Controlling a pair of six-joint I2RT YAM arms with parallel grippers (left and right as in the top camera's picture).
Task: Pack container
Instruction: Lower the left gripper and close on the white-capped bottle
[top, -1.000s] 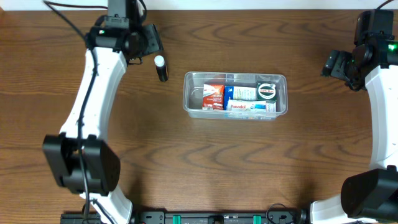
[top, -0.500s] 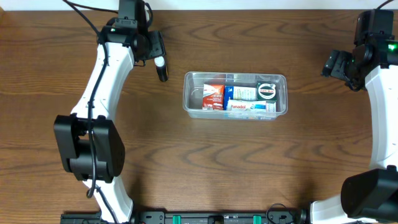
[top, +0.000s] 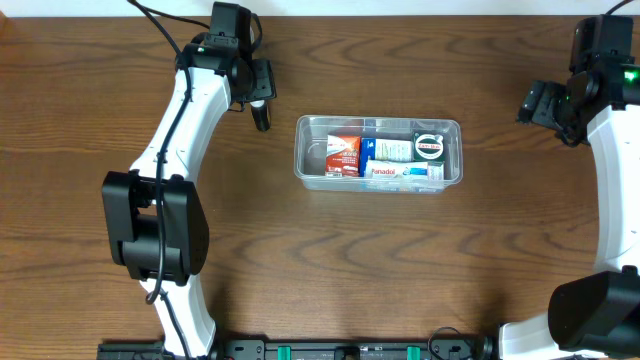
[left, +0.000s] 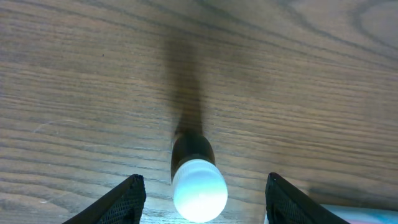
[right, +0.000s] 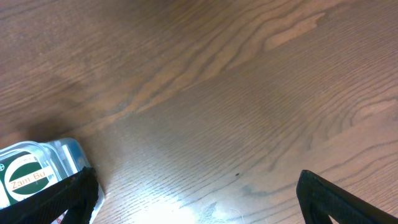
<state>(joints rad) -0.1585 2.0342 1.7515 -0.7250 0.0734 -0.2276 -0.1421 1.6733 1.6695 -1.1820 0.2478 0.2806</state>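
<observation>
The clear container (top: 303, 160) sits mid-table holding a red-and-white box (top: 343, 153), a green-white box (top: 392, 150), a Panadol box (top: 396, 172) and a square green box (top: 429, 146). A small dark tube (top: 263, 119) with a white cap (left: 199, 190) stands on the wood just left of the container. My left gripper (top: 259, 95) is above its cap end, open; the cap lies between the fingers (left: 127, 199) with a gap on both sides. My right gripper (top: 541, 103) stands open and empty, right of the container; a container corner (right: 67, 154) shows at its left finger.
The tabletop is dark brown wood (top: 330, 260). The left arm (top: 175, 140) stretches from the front left up to the tube. The right arm (top: 610, 170) runs along the right edge.
The left arm has come down, bringing its gripper closer to the tube's white cap. The tube, the container and the right arm have stayed put.
</observation>
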